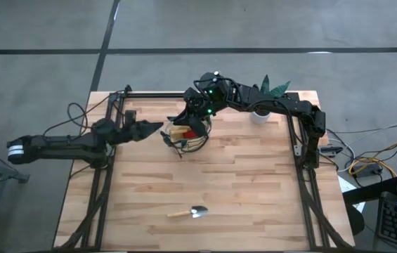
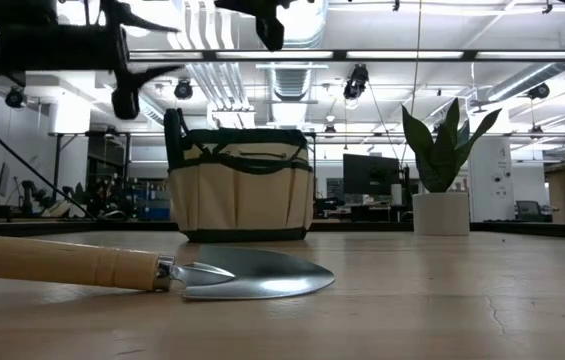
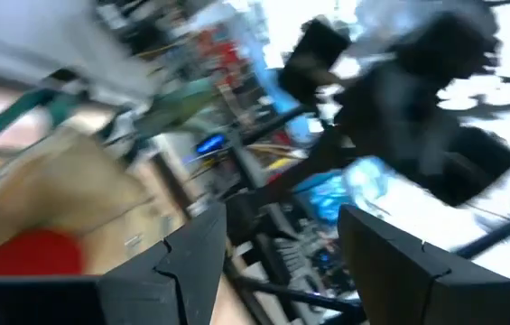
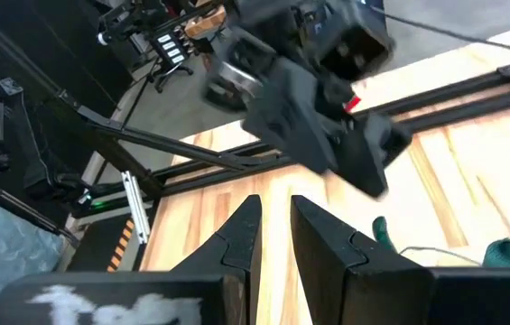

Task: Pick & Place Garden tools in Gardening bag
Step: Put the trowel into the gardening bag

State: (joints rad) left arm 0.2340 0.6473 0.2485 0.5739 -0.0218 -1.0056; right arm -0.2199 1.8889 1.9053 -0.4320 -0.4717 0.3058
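Both my hands hang by the gardening bag; one trowel lies apart on the bench.

From above, my left hand (image 1: 157, 128) hovers just beside the gardening bag (image 1: 188, 133), my right hand (image 1: 184, 118) over its rim; the trowel (image 1: 190, 211) lies well apart on the bench (image 1: 254, 183). Level with the bench, the trowel lies in front, the bag upright behind, a potted plant (image 2: 442, 165) beside it. My left wrist shows spread, empty fingers (image 3: 191, 262) and something red (image 3: 36, 251). My right wrist shows fingers (image 4: 241, 239) nearly together, holding nothing.
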